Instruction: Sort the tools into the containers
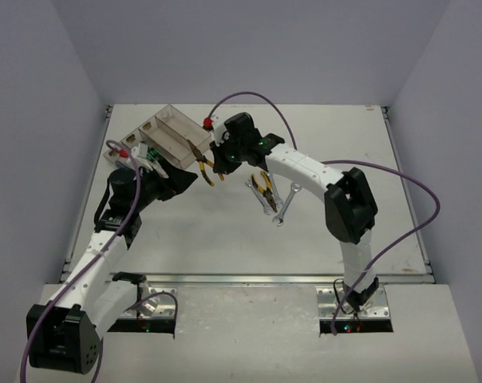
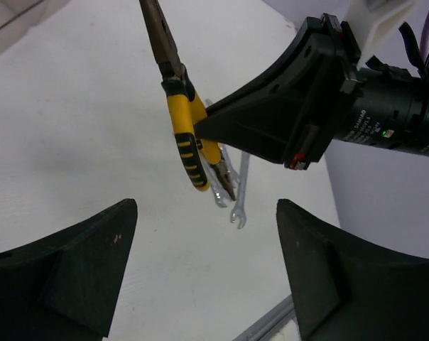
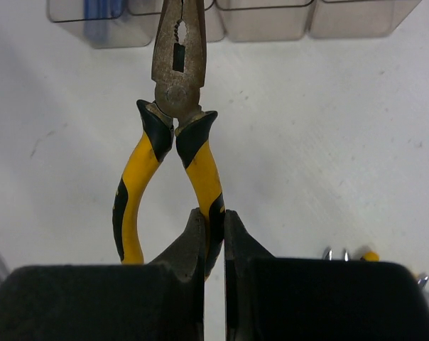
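My right gripper is shut on one handle of yellow-black pliers and holds them above the table, just in front of the clear bins. In the right wrist view the pliers point nose-first at the bins, with the gripper on the right handle. My left gripper is open and empty, just left of the pliers. In the left wrist view it looks across at the pliers. A second pair of pliers and silver wrenches lie mid-table.
Green-black screwdrivers lie in a left bin, and something blue shows in another. The wrenches also show in the left wrist view. The right arm's body hangs close in front of my left gripper.
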